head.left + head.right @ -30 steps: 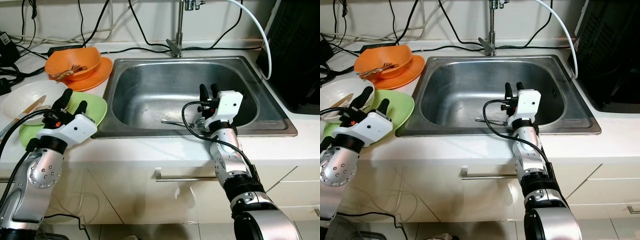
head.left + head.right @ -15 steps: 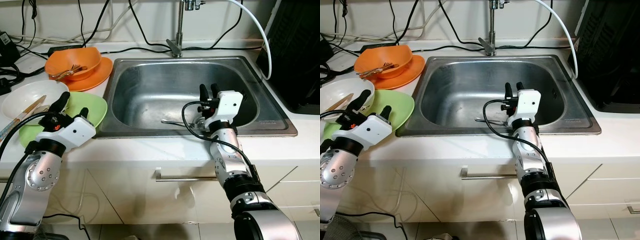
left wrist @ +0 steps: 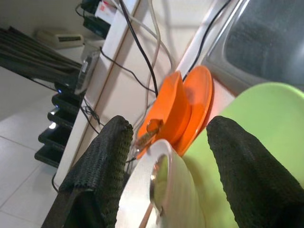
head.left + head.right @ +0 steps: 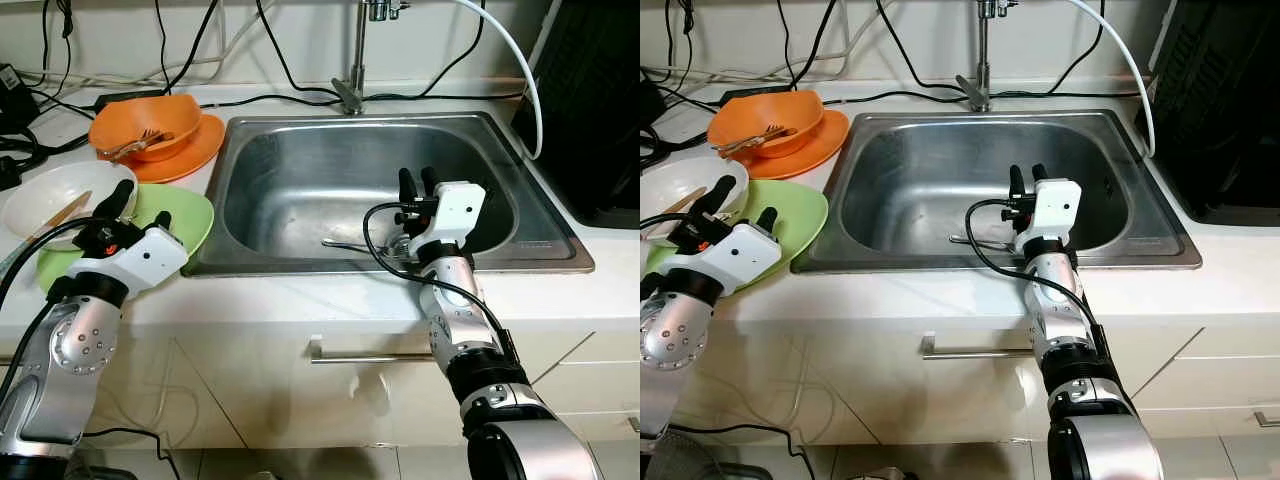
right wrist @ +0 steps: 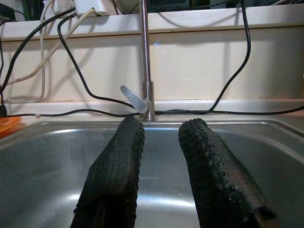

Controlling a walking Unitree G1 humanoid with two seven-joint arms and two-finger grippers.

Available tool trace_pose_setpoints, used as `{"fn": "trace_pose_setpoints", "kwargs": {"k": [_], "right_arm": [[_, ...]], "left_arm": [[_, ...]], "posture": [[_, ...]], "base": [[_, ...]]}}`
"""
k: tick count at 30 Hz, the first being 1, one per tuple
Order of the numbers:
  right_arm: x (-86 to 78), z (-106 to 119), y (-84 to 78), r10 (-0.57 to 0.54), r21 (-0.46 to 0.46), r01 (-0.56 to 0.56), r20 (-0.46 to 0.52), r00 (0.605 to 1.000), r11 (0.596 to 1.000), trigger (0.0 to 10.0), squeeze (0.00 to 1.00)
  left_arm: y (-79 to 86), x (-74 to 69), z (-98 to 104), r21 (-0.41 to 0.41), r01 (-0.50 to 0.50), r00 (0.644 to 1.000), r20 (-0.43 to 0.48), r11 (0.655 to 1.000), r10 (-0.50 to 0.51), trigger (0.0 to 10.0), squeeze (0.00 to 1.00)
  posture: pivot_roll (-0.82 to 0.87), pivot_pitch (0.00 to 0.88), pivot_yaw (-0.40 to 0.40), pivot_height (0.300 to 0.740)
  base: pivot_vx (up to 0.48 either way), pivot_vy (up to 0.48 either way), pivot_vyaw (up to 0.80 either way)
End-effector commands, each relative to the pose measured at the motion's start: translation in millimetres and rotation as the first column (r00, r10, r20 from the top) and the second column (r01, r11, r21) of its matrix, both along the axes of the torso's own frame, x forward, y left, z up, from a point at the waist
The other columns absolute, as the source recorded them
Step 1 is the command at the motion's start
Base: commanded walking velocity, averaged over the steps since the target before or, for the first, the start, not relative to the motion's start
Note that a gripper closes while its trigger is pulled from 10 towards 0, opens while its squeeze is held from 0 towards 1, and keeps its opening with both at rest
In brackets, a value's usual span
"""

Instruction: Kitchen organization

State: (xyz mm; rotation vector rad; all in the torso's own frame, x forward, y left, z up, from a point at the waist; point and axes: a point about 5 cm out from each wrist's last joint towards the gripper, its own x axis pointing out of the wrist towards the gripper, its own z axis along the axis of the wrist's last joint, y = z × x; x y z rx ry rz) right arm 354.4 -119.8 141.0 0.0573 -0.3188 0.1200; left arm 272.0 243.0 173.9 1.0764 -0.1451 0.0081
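Brushed steel sink (image 4: 300,180); glossy plastic-looking green plate (image 4: 190,215); rough black gripper fingers (image 5: 213,175).

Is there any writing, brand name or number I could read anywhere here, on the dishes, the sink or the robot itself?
None can be read.
The orange bowl, green plate and white bowl are plain; the sink has a small mark on its front right rim, too small to read.
The left gripper and right gripper show no lettering.

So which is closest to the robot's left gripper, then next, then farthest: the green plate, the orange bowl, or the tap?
Going by the left eye view, from the left gripper:
1. Green plate, right under and beside the fingers.
2. Orange bowl, farther back on the counter, on an orange plate.
3. Tap, behind the sink, off to the right.
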Motion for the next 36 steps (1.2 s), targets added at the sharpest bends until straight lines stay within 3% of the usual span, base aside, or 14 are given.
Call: {"fn": "trace_pose_setpoints", "kwargs": {"k": [1, 16, 17, 36], "right_arm": [[-7.5, -24.6, -1.6, -0.01, 0.01, 0.011, -0.1, 0.995, 1.0, 10.0, 0.0], [-7.7, -24.8, -1.9, -0.012, 0.011, 0.013, -0.1, 0.995, 1.0, 10.0, 0.0], [-7.8, -24.9, -2.0, -0.013, 0.011, 0.014, -0.1, 0.995, 1.0, 10.0, 0.0], [-6.6, -24.3, -3.7, -0.021, 0.011, 0.022, -0.103, 0.994, 1.0, 10.0, 0.0]], "left_arm": [[5.5, 2.1, 2.8, 0.019, -0.028, 1.0, -0.004, 0.999, 0.028, 10.0, 0.0], [9.3, 3.9, -0.1, 0.02, -0.059, 0.998, -0.023, 0.998, 0.06, 10.0, 0.0], [8.8, 4.2, -0.2, 0.019, -0.057, 0.998, -0.023, 0.998, 0.057, 0.0, 0.0], [6.2, 5.9, 1.9, 0.009, -0.053, 0.999, -0.014, 0.999, 0.053, 0.0, 0.0]], "posture": [[0.26, 0.022, 0.074, 0.74], [0.25, 0.022, 0.076, 0.74], [0.25, 0.022, 0.077, 0.74], [0.26, 0.033, 0.077, 0.74]], "base": [[0.0, 0.0, 0.0], [0.0, 0.0, 0.0], [0.0, 0.0, 0.0], [0.0, 0.0, 0.0]]}}
